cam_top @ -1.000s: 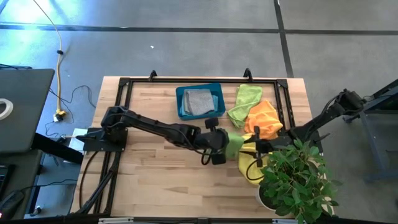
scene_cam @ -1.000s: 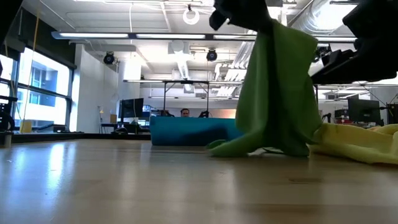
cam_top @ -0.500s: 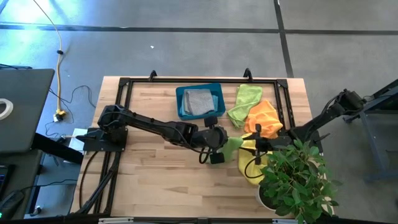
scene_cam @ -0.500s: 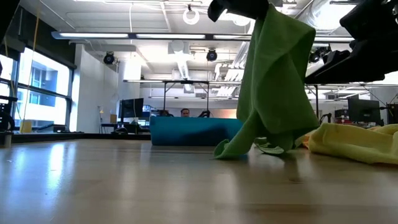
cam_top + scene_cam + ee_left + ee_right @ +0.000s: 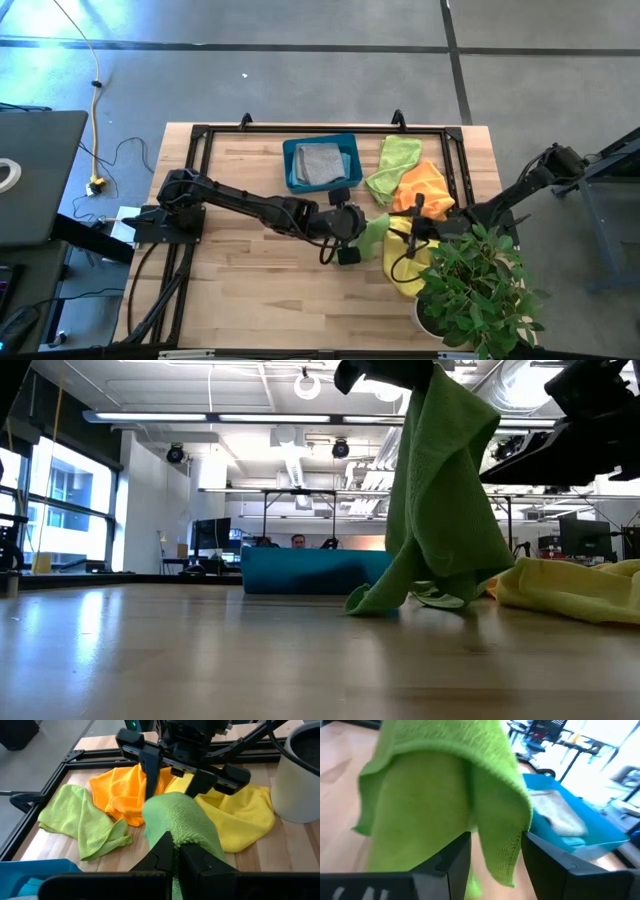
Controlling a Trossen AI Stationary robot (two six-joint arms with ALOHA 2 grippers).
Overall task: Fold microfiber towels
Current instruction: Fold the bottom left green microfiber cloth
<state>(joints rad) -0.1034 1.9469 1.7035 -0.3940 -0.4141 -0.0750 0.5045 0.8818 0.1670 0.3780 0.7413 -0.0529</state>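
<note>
1. Since a second ago the left gripper (image 5: 352, 226) has drawn the lime green towel (image 5: 440, 500) a little upward, and the hem that pooled on the table (image 5: 260, 290) now only brushes it at one corner.
2. Its jaws are pinched together on that towel's top fold – the left wrist view shows this plainly.
3. Right gripper (image 5: 492, 855): jaws apart, straddling the hanging cloth's edge without clamping it.
4. Six towels count out – the held one, a second lime green towel (image 5: 392, 165), one orange towel (image 5: 425, 190), one yellow towel (image 5: 405, 262), one grey and one light blue towel in the teal bin (image 5: 292, 170) at twelve o'clock.
5. From above, the potted plant (image 5: 478, 295) at four o'clock hides part of the yellow towel.
6. Only the low view shows the cloth's full drape.
</note>
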